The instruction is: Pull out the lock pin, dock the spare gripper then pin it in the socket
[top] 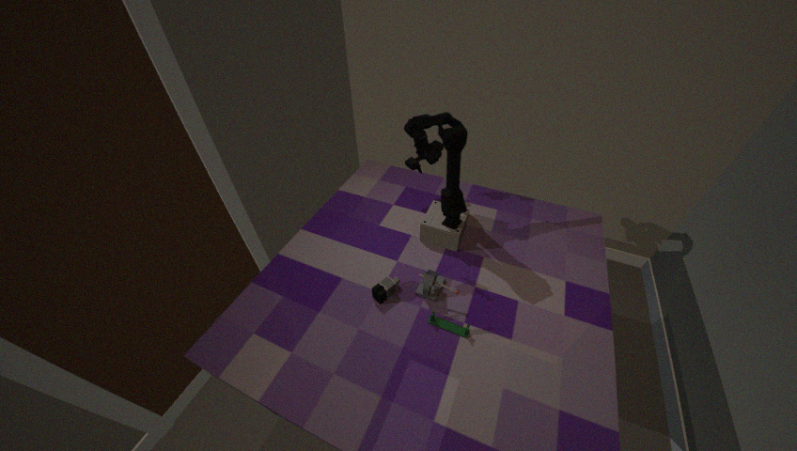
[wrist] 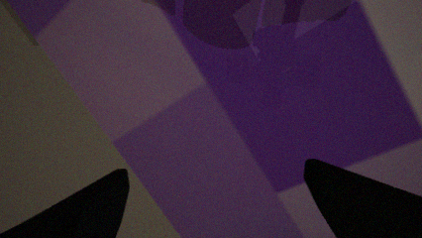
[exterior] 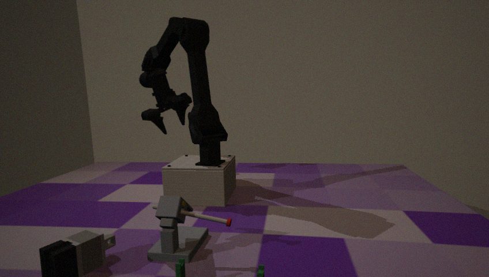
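Note:
The grey mount [top: 428, 285] [exterior: 169, 240] stands on the table in front of the arm's base, its socket tilted on a post. The lock pin [top: 447, 287] [exterior: 207, 217], pale with a red head, runs through the socket, its head sticking out to the right. The spare gripper [top: 385, 288] [exterior: 89, 245], a grey block with a black end and a holed spigot, lies on the table left of the mount. My gripper [exterior: 175, 128] [wrist: 218, 173] is open and empty, high above the table, beside the arm's upright link and far from the mount and pin.
A green cradle [top: 448, 325] with two raised ends lies in front of the mount; its upright ends show at the bottom of the exterior view. The pale base block [top: 439, 234] [exterior: 194, 187] carries the arm behind the mount. A wall stands behind the table.

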Available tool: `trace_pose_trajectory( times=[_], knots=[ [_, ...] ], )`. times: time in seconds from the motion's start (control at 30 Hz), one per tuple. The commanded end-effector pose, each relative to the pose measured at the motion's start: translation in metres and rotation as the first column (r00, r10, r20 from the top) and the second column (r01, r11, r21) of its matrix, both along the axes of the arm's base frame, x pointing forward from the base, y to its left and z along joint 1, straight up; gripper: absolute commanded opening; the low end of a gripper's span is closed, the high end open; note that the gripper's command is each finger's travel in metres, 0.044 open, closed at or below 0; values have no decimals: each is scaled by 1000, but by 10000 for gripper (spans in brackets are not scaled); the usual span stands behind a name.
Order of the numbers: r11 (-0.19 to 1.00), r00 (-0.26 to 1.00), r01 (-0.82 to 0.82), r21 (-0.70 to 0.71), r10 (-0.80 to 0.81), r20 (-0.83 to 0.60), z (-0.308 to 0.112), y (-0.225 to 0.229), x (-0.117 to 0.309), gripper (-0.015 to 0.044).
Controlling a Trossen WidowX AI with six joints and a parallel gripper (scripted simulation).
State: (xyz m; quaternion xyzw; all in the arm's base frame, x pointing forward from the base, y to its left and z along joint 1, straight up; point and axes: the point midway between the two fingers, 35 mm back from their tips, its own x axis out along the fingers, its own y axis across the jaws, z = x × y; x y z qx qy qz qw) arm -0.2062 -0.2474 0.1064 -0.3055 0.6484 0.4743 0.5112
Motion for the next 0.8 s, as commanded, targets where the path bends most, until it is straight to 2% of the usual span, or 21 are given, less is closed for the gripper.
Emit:
trace_pose_trajectory(
  times=[0.0, 0.1, 0.2, 0.3, 0.43, 0.53, 0.63, 0.77],
  knots=[
    [1000, 1000, -9, 2, 9, 0, 0, -1, 1, 374],
    [991, 991, -131, 26, 131, -4, 4, -10, 14, 300],
    [939, 941, -339, 59, 338, 23, 4, -25, 38, 300],
    [778, 784, -620, 100, 616, 68, 4, -45, 77, 300],
    [434, 451, -891, 136, 882, 137, 3, -63, 131, 300],
    [116, 143, -982, 148, 971, 189, 3, -69, 174, 300],
    [-210, -171, -966, 149, 956, 239, 3, -70, 216, 300],
    [-545, -493, -827, 137, 821, 290, 3, -64, 263, 300]
  ],
)
